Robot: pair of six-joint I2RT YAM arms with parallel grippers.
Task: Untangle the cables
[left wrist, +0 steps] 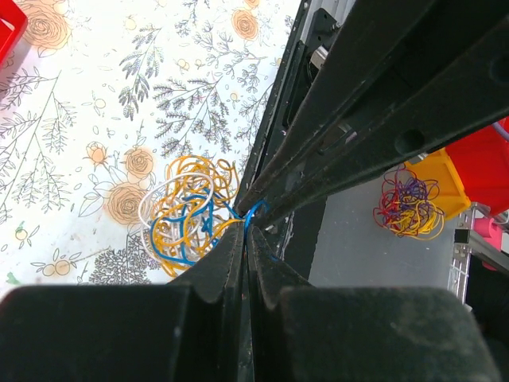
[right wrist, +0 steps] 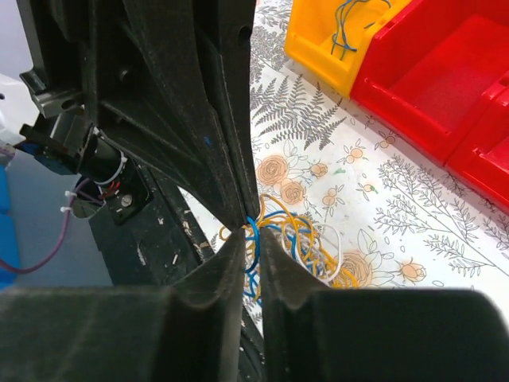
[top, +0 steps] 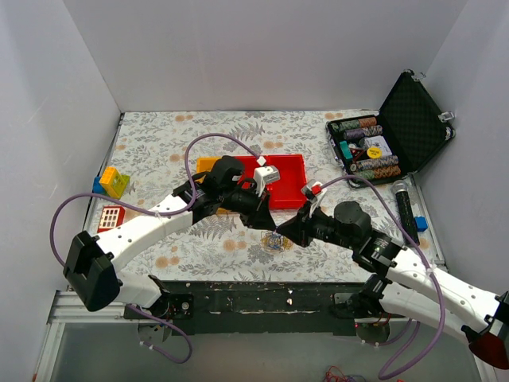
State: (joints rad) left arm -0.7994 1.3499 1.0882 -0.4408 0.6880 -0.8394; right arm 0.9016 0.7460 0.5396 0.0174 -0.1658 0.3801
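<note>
The cables (left wrist: 184,219) are a small clump of thin yellow-orange, blue and whitish wires lying on the floral tabletop near its front edge (top: 276,239). My left gripper (left wrist: 246,221) is shut, with a blue strand pinched at its tips on the clump's right side. My right gripper (right wrist: 254,239) meets it tip to tip from the other side. Its jaws stand a narrow slit apart, with blue and yellow strands of the cables (right wrist: 298,239) running between them. In the top view both grippers, left (top: 269,226) and right (top: 286,232), converge on the clump.
A red tray (top: 290,185) and a yellow bin (right wrist: 334,48) holding blue wire sit just behind. An open black case (top: 398,131) of chips stands at back right, and a black cylinder (top: 406,208) lies nearby. Toy blocks (top: 114,181) are at the left. Another red-purple wire clump (left wrist: 407,205) lies off the table.
</note>
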